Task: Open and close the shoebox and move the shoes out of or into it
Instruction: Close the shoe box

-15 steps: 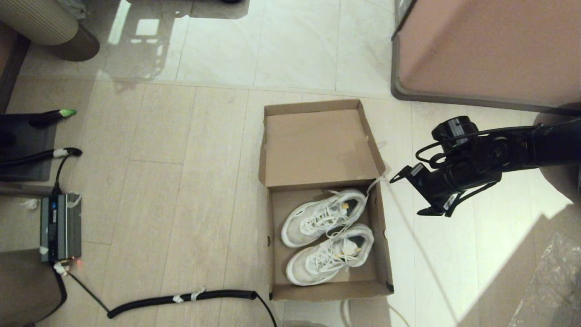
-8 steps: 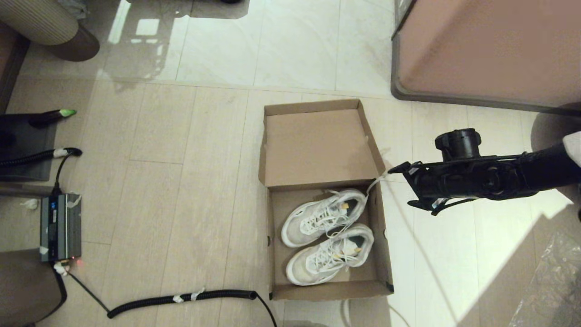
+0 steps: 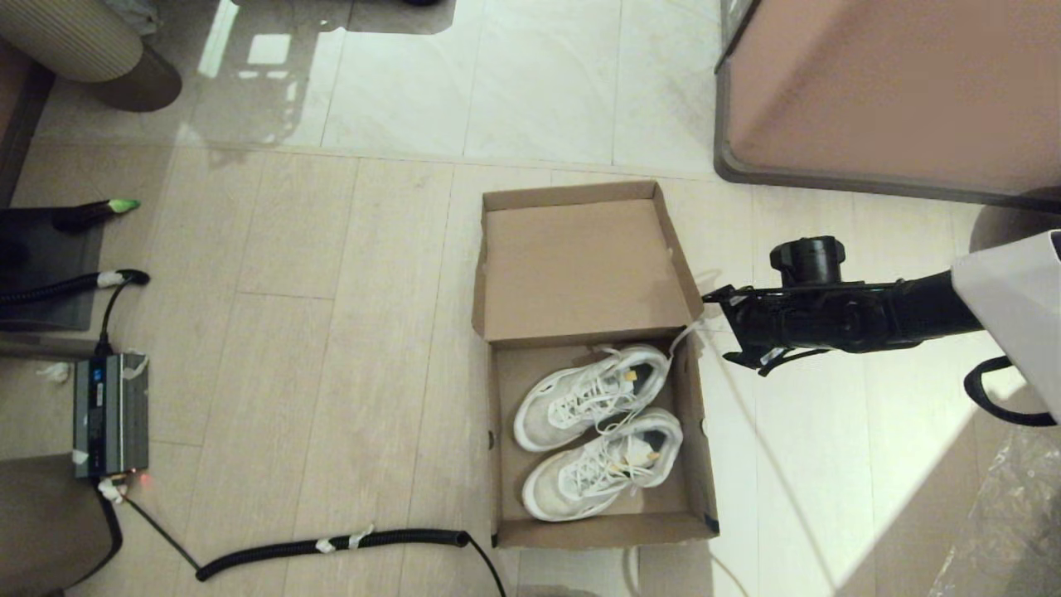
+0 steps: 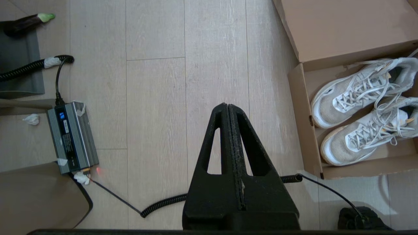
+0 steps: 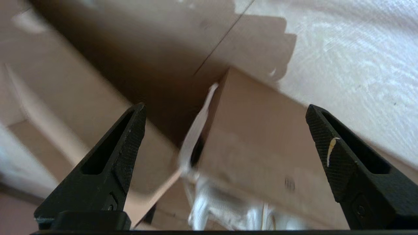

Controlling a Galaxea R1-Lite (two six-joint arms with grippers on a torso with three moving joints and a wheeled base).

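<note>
The brown shoebox stands open on the floor, its hinged lid lying flat on the far side, inside up. Both white and grey shoes lie side by side in the box, toes to the left. My right gripper hovers open just right of the box, beside the hinge corner, with nothing between its fingers. In the right wrist view, the right gripper faces the box's outer wall and a white lace end. My left gripper is shut and empty over bare floor, left of the shoebox.
A large pinkish-brown furniture block with a grey base stands at the far right. A grey power unit and a coiled black cable lie on the floor at the near left. Crinkled plastic lies at the near right.
My right arm has moved left and slightly away from me, closing on the box's hinge corner, and the wrist has rolled. The fingers stayed open. Box and shoes have not moved.
</note>
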